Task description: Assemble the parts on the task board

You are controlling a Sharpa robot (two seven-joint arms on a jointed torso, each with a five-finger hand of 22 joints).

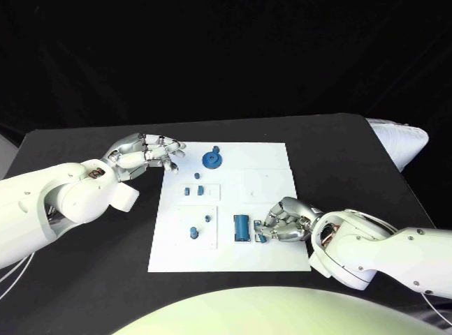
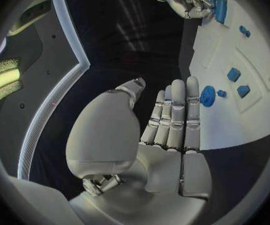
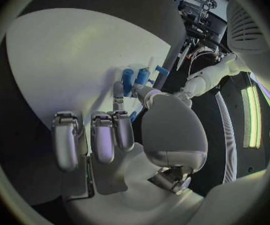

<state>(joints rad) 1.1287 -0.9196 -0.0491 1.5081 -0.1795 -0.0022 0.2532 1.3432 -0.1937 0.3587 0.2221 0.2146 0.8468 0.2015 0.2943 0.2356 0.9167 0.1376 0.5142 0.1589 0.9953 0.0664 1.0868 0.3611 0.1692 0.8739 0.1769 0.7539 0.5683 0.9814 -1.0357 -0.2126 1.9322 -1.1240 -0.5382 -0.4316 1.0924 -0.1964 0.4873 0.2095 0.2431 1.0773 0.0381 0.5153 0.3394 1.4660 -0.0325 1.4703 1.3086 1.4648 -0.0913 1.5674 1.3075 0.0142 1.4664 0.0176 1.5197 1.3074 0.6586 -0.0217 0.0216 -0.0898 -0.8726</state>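
Head view, left to right: left hand (image 1: 145, 151) sits over the black table (image 1: 75, 143) just off the far-left corner of the task board (image 1: 271, 157), fingers curled loosely toward the board edge; left wrist view shows the fingers straight, side by side, palm bare, holding nothing

On the board, near its far edge, a round blue disc part (image 1: 212, 160) with a small peg part (image 1: 198, 175) just beside it. Below that, two small blue blocks (image 1: 193, 189) in a recessed panel. Lower again, two small blue pieces (image 1: 195, 232) in the next panel. Mid-board toward the near edge, a larger blue cylindrical part (image 1: 242, 227) lies on its side

Right hand (image 1: 288, 222) is on the board just right of that cylindrical part, fingers bunched down around a small blue part (image 1: 259, 236). Right wrist view shows fingertips (image 3: 119, 92) against the blue pieces, but whether it's a real pinch or just contact I can't tell

Handling guess: parts look like rigid moulded plastic, light, smooth, so likely slippery between metal fingertips and easy to flick or tip over. Not fragile. Best hold is thumb against finger on the flat opposing sides, low down, keeping it upright for seating. Disc: take it by the rim or centre hub. Board is thin and light, could slide if pushed sideways, so press straight down
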